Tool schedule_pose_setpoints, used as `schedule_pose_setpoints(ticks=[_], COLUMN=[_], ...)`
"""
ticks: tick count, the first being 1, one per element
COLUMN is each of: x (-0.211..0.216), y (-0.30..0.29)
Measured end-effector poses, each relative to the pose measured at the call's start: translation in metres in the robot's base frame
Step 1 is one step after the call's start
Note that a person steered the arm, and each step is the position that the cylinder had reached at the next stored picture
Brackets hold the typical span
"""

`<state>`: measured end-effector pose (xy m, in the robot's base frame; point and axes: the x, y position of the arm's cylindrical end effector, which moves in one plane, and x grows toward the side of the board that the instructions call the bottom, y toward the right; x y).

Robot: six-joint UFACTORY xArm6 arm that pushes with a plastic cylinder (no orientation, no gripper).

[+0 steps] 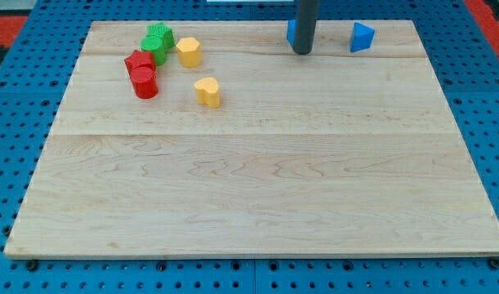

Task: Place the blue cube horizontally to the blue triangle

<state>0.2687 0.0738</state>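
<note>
The blue cube sits near the view's top edge of the wooden board, mostly hidden behind my rod. The blue triangle lies to its right, at about the same height in the view, with a gap between them. My tip rests on the board right in front of the cube, touching or nearly touching its right-hand lower side, and left of the triangle.
At the view's upper left stand a green block, a yellow block, a red star-like block, a red cylinder and a yellow heart-like block. The wooden board lies on a blue pegboard.
</note>
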Motion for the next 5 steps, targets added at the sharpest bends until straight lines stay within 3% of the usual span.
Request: schedule_pose_setpoints(ticks=[1,2,4,5], x=[-0.02,-0.075,-0.064,-0.063], y=[-0.044,-0.03,0.024,0.015])
